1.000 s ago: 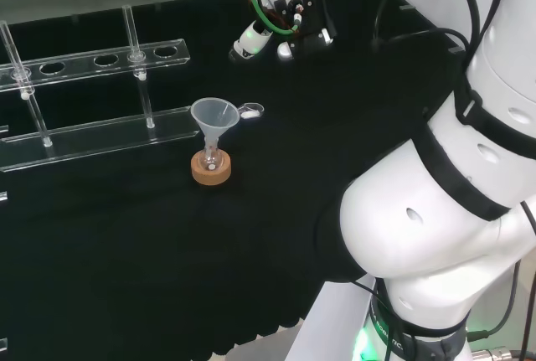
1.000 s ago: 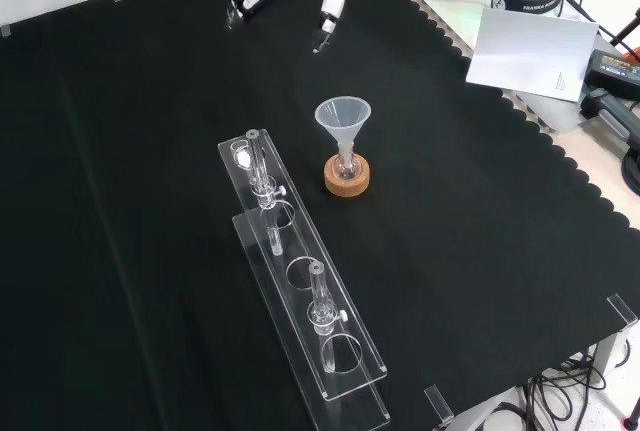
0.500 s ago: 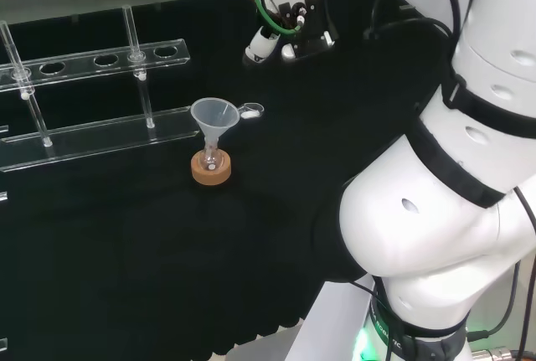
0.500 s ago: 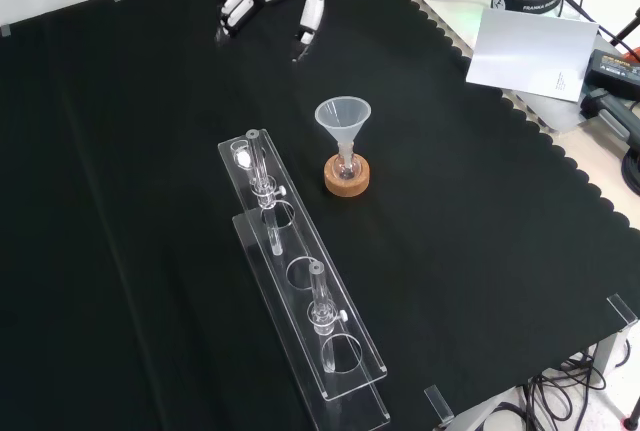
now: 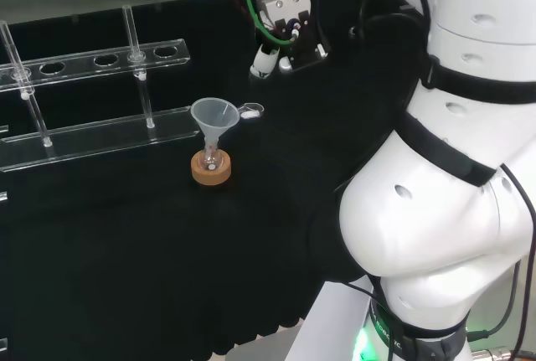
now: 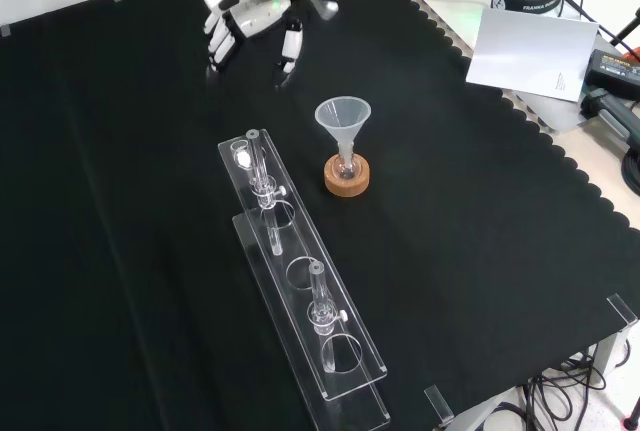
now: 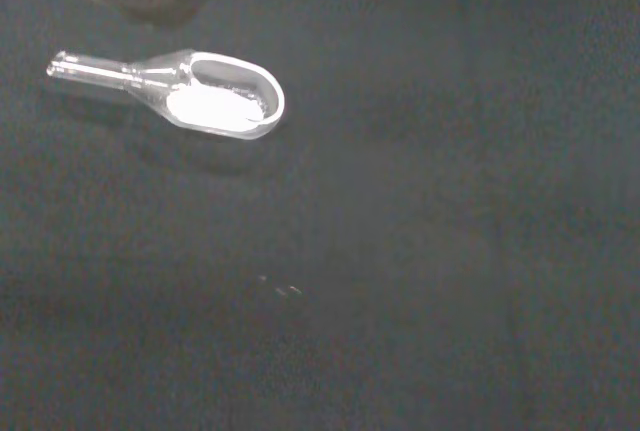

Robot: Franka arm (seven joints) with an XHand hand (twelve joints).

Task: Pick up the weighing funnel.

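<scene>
In your head view, from the left: the clear rack [image 5: 92, 139] lies along the desk [image 5: 126, 252]. Next the funnel [image 5: 214, 116] stands in a small flask on the cork ring [image 5: 211, 168]. The weighing funnel [image 5: 249, 111] lies just right of the funnel's rim, at the rack's end. Farther back and right, the hand [image 5: 276, 51] hangs clear of it, fingers spread and relaxed, holding nothing. Your wrist view shows white powder [image 7: 212, 106] in its scoop. In the front view, the white card [image 6: 530, 51] carries print too small to read.
</scene>
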